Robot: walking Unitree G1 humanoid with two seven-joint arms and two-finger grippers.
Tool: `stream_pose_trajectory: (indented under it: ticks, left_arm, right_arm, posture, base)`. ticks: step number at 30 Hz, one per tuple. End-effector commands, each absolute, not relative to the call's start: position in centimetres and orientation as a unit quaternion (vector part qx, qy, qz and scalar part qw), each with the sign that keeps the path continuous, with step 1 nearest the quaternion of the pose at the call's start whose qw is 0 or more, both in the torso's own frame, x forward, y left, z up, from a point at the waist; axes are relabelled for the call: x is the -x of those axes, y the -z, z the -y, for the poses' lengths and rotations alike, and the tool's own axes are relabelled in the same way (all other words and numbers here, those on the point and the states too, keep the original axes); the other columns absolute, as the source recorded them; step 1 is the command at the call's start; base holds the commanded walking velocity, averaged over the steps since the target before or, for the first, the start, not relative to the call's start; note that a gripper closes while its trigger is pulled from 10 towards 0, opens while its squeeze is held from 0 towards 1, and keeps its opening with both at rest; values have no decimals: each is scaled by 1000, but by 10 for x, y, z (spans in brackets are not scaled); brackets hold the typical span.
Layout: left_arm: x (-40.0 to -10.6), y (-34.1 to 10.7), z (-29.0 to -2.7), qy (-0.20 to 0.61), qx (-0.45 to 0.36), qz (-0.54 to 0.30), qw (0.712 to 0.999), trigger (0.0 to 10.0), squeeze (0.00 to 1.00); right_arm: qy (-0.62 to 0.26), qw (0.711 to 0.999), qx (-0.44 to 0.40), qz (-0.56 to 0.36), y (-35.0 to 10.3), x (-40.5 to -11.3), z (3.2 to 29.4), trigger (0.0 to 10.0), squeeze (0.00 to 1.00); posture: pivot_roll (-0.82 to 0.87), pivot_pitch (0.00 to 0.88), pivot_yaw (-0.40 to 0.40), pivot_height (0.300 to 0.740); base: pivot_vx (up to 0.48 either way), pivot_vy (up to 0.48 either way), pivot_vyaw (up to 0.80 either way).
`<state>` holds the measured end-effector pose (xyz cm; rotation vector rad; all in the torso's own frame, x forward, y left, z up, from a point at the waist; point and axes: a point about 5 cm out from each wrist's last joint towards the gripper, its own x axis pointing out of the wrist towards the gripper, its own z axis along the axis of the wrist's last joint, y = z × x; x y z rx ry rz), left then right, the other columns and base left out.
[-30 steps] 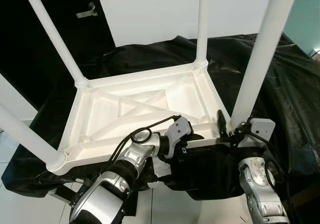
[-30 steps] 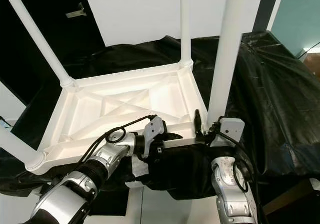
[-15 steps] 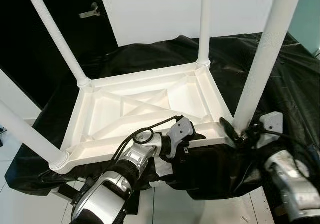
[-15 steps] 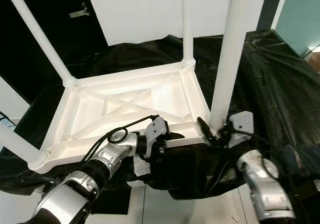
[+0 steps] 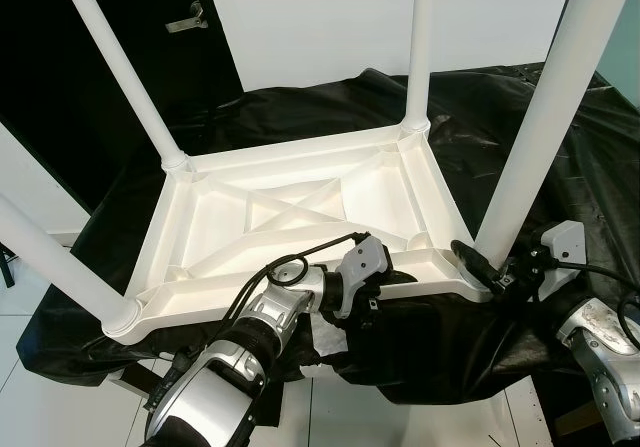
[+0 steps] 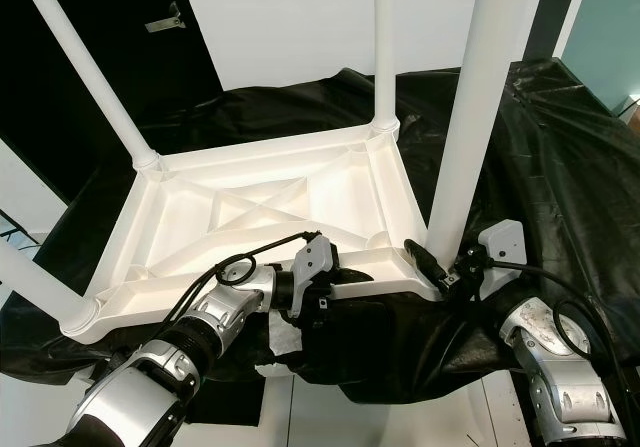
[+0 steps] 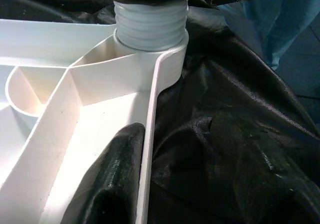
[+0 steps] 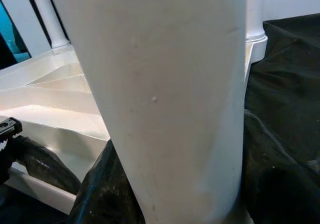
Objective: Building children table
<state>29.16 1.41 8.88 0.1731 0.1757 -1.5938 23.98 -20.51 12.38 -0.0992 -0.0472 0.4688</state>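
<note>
The white moulded-plastic children's table (image 5: 300, 217) lies upside down in front of me on a crumpled black plastic sheet (image 5: 470, 137). Its underside faces up, ribbed with a raised cross-brace in the middle and a shallow wall round the edge. Four white round legs stand up from the corner sockets: the far left leg (image 5: 120, 67), the far right leg (image 5: 420, 47), the near left leg (image 5: 50, 257), and the near right leg (image 5: 535, 127), the thickest in view, close to my right arm.

My left gripper (image 5: 375, 292) sits at the table's near rim. One black finger (image 7: 107, 179) lies inside the tray against the rim wall, so the rim seems to run between my fingers; how tightly they close on it I cannot tell. Ahead of that finger the ridged base of the near right leg sits in its corner socket (image 7: 150, 48).

My right gripper (image 5: 478, 267) reaches to the foot of the near right leg, fingers beside the socket. Whether they clasp the leg I cannot tell.
</note>
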Motion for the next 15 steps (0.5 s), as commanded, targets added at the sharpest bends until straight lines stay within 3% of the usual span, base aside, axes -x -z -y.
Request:
stream_pose_trajectory:
  ticks: [1,7,15]
  left_arm:
    - [-281,-74,-18,744,-79,-119,653,10000,0]
    - [-283,-76,-18,740,-81,-117,657,10000,0]
    - [-283,-75,-21,739,-81,-119,659,10000,0]
  right_arm:
    - [-172,985,-8,-24,-86,-228,177,0,0]
    - [-76,997,-35,-3,-76,-214,155,0,0]
    - [-17,999,-42,17,-82,-222,154,0,0]
  posture:
    - [-201,0,111,740]
    - [-176,0,104,740]
    - [-165,0,105,740]
  base:
    - [0,0,0]
    - [0,0,0]
    - [0,0,0]
